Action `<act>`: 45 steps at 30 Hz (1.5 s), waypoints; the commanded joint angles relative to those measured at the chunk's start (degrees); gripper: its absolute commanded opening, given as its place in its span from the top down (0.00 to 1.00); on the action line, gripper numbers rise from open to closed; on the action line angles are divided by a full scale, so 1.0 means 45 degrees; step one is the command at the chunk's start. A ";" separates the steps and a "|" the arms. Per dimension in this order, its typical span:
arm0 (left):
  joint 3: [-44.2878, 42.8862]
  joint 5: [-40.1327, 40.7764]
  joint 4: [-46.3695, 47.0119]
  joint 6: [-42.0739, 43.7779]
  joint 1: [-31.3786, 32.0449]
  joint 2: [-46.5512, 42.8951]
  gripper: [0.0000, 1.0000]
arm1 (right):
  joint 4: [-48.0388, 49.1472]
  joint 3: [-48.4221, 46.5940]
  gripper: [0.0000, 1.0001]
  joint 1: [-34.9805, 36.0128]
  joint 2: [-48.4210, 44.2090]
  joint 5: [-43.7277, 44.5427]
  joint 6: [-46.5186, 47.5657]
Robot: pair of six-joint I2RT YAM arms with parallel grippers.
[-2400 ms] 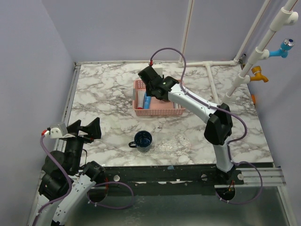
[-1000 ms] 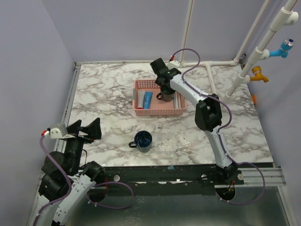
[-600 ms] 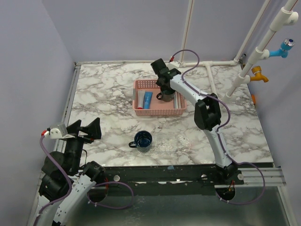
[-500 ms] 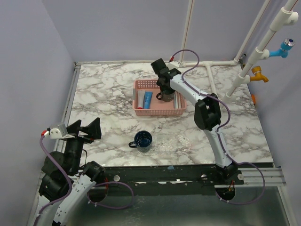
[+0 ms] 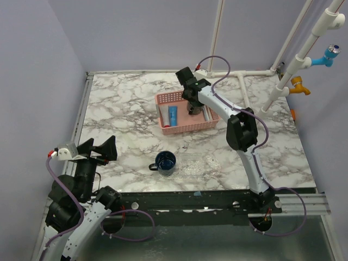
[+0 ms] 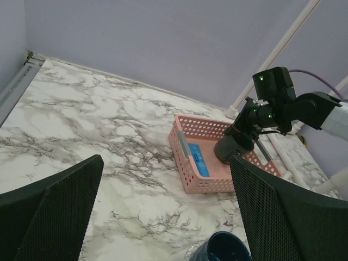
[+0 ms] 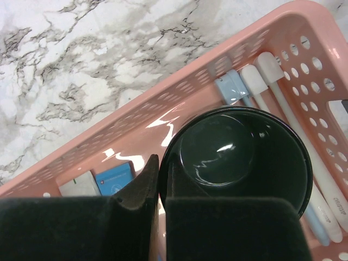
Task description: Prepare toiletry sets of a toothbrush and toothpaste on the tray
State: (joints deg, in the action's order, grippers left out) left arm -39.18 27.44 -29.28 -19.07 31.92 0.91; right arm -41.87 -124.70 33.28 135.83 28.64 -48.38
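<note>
My right gripper (image 7: pixel 161 179) is shut on the rim of the dark green mug (image 7: pixel 239 157), one finger inside and one outside. The mug (image 5: pixel 194 109) is in the pink basket (image 5: pixel 182 128). A light-blue toothbrush (image 7: pixel 231 87) lies in the basket beside the mug, partly hidden by it. A blue tube (image 5: pixel 172 115) lies in the basket's left half. The navy mug (image 5: pixel 165 162) stands at the left end of the clear tray (image 5: pixel 209 166). My left gripper (image 5: pixel 100 149) hangs open at the near left, far from all of these, with nothing between its fingers (image 6: pixel 54 212).
Two white toothbrushes (image 7: pixel 283 103) lie along the basket's right wall. White pipes (image 5: pixel 242 89) run across the back right of the marble table. The right arm (image 5: pixel 239 130) stretches over the table's right half towards the basket.
My right gripper has shut on the dark green mug's rim. The pink basket has turned slightly and slid a little to the right. The left arm has not moved.
</note>
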 commanded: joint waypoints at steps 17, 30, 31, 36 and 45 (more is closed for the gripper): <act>0.0054 -0.0122 0.0080 0.0106 -0.0082 0.0147 0.01 | 0.2585 0.2436 0.99 -0.0051 -0.3688 -0.0845 0.2365; 0.0054 -0.0261 0.0080 0.0112 -0.0087 0.0237 0.01 | 0.4499 0.5894 0.99 0.0160 -0.7880 -0.2401 0.6140; 0.0054 -0.0273 0.0090 0.0105 -0.0082 0.0252 0.01 | 0.4585 0.6250 0.99 0.0192 -0.8293 -0.2484 0.6421; 0.0055 -0.0374 0.0105 0.0097 -0.0082 0.0308 0.01 | 0.4340 0.8041 0.99 0.0333 -1.0074 -0.3041 0.7872; 0.0054 -0.0505 0.0100 0.0097 -0.0082 0.0465 0.01 | 0.3239 1.1701 0.99 0.0512 -1.3842 -0.3717 1.0045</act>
State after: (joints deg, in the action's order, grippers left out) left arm -39.16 26.74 -29.26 -19.05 31.88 1.98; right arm -26.98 -77.56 35.05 81.69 14.24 -10.35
